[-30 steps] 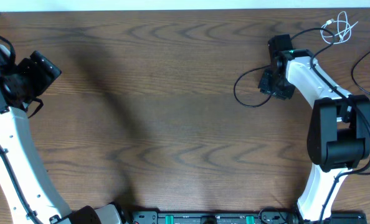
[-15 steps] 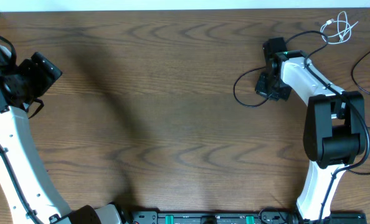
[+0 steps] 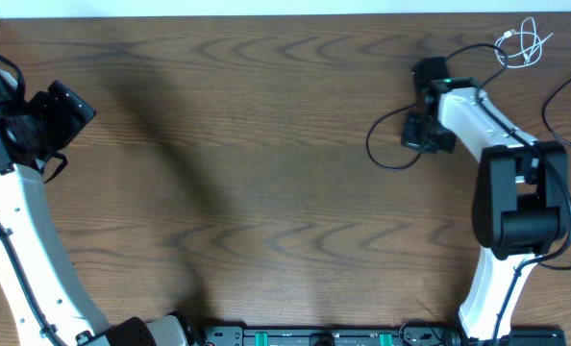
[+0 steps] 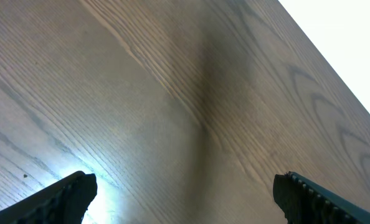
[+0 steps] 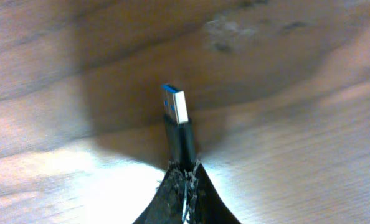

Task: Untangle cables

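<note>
- Right gripper (image 5: 184, 177) pinches the black cable (image 3: 368, 146) just behind its plug (image 5: 176, 107), upper right overhead, likely to draw it free.
- White cable (image 3: 521, 43) lies apart, top-right corner.
- Left gripper (image 4: 185, 193) stands spread, idle, far left.

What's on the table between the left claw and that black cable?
Nothing: the overhead view shows only bare wooden table between the left gripper and the black cable.

Item: dark brown wood-grain tabletop (image 3: 266, 192), flat, filling nearly the whole overhead view. Far edge: narrow plain white strip (image 3: 266, 8) beyond it, nature unclear. Lighting: soft diffuse shadow band (image 3: 170, 144) across the left-centre; bright glare patch (image 4: 54, 158) on the grain.
</note>
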Robot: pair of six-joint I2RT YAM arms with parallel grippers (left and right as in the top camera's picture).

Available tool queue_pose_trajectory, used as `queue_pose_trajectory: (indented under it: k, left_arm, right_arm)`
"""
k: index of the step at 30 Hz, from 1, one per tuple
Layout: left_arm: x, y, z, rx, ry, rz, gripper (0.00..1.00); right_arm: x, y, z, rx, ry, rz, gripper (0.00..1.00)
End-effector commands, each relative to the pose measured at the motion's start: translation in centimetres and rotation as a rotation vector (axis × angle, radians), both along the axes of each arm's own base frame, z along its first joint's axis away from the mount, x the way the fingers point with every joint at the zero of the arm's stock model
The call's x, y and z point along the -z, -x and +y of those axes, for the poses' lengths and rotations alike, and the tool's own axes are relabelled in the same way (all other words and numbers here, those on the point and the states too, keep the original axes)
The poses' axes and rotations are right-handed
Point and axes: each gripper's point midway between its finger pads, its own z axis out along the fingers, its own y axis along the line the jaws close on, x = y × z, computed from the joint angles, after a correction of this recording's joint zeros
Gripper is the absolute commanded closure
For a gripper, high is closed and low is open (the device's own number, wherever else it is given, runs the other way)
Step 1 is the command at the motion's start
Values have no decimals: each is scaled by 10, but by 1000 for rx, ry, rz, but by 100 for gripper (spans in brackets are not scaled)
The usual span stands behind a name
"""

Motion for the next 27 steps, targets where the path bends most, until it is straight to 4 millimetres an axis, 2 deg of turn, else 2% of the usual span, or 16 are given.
queue_pose_trajectory:
  k: [1, 3, 7, 10, 13, 16, 18, 22, 27]
  left_arm:
    - [1, -1, 0, -1, 3, 5, 4]
    - [1, -1, 0, -1, 3, 5, 4]
    - [1, -1, 0, -1, 3, 5, 4]
    - [1, -1, 0, -1, 3, 5, 4]
    - [1, -1, 0, -1, 4, 5, 4]
    - [1, -1, 0, -1, 3, 5, 4]
    - [1, -1, 0, -1, 4, 5, 5]
    - [1, -1, 0, -1, 4, 5, 4]
    - [1, -1, 0, -1, 4, 5, 4]
  right_arm:
    - [-72, -26, -29, -31, -44, -164, 99]
    - [-105, -29, -50, -14, -48, -227, 99]
    - [-176, -18, -114, 77, -8, -348, 99]
    - [-215, 4, -169, 179, 45, -404, 99]
    - [-237, 33, -225, 318, 110, -431, 99]
    - [-249, 62, -278, 462, 150, -459, 99]
    - [-249, 79, -307, 552, 174, -471, 99]
    - [-241, 100, -351, 700, 228, -475, 99]
    - [-227, 114, -390, 840, 380, -427, 99]
